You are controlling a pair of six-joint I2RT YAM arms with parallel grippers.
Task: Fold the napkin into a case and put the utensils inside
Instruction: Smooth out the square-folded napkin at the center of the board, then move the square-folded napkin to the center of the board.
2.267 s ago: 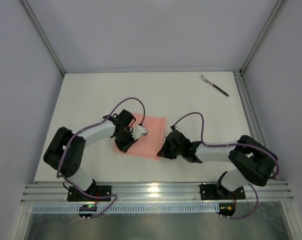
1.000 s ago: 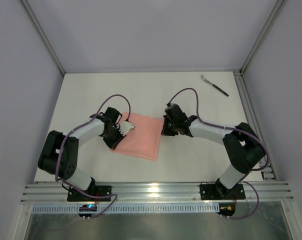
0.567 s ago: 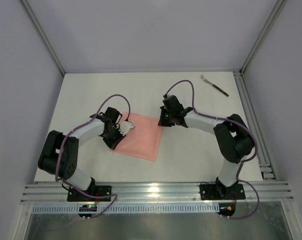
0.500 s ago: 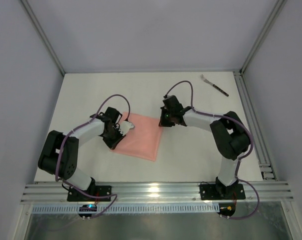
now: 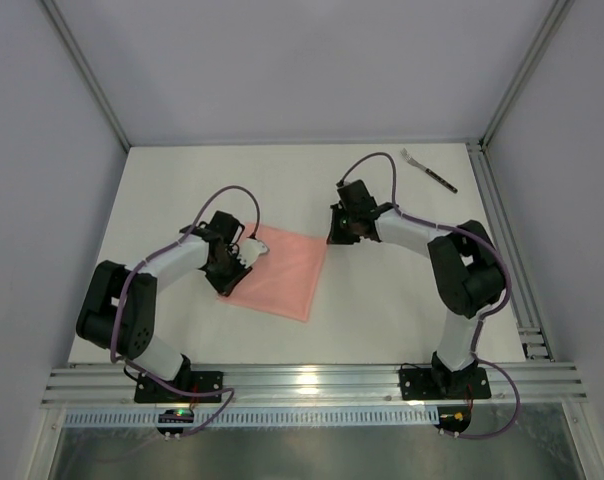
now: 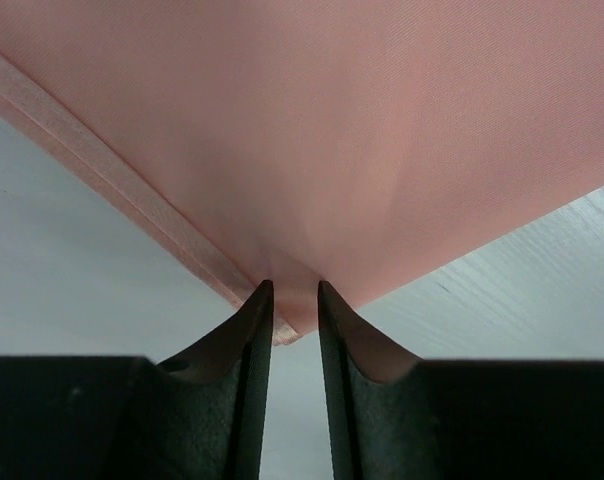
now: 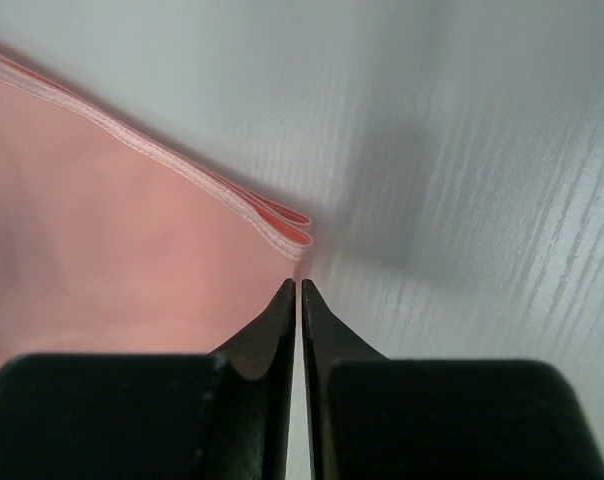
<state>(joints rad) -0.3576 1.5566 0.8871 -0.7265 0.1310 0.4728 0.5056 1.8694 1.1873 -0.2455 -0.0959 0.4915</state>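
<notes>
**A:** Pink cloth first. Where's it sitting?

**B:** The napkin (image 5: 280, 272) lies flat on the white table (image 5: 172, 190), roughly mid-table and a bit toward the left arm. It's a slanted four-sided patch. The right wrist view shows two layers stacked at its edge, so it's doubled over.

**A:** Left gripper?

**B:** The left gripper (image 6: 294, 292) is at the napkin's left corner. Its jaws are slightly parted, with a narrow gap and bare table showing between them. The hemmed corner ends right at the tips, and the gap is too wide to be a clamp on thin cloth.

**A:** Right one?

**B:** The right gripper (image 7: 298, 285) is at the far right corner of the napkin. Its jaws are all but closed, with only a hairline slit between them. The layered corner lies flat just beyond the tips. I can't tell if any cloth is pinched.

**A:** Utensil?

**B:** The fork (image 5: 429, 170) has a silver head and a dark handle. It lies diagonally at the table's far right corner, close to the metal side rail (image 5: 487, 200). It's well apart from the napkin and from both grippers.

**A:** Anything else?

**B:** Purple cables (image 5: 232, 195) loop over both arms. Grey walls stand on three sides.
</notes>
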